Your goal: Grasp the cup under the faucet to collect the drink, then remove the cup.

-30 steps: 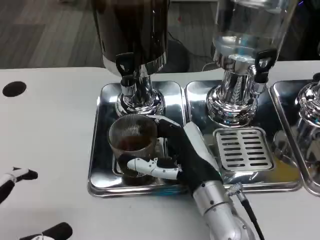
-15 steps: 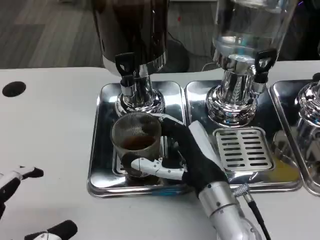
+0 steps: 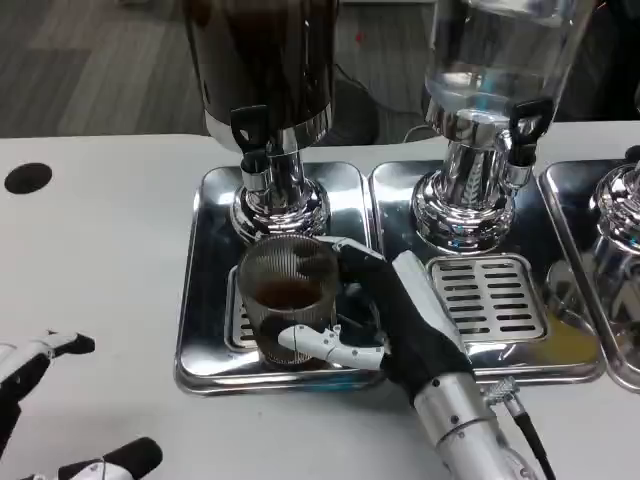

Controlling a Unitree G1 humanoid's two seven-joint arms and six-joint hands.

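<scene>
Head view of a drink station on a white bench [image 3: 100, 250]. The right hand [image 3: 395, 315] grips the ribbed glass cup [image 3: 290, 300], its fingers wrapped around the cup's far and right sides and its thumb [image 3: 320, 343] pressed across the near wall. The cup stands upright directly left of the palm, over the grate of the left steel drip tray [image 3: 205, 290], and holds a shallow layer of brown drink. Beyond the hand's fingertips, the black-handled faucet [image 3: 252, 135] of the dark dispenser [image 3: 265, 60] projects above the cup's far rim. To the hand's right lies a second drip tray [image 3: 560, 350] with a slotted grate [image 3: 487, 297], beneath the clear dispenser [image 3: 500, 55]. The left hand [image 3: 40, 410] hovers at the bench's near-left corner, well apart from the cup, fingers spread and holding nothing.
</scene>
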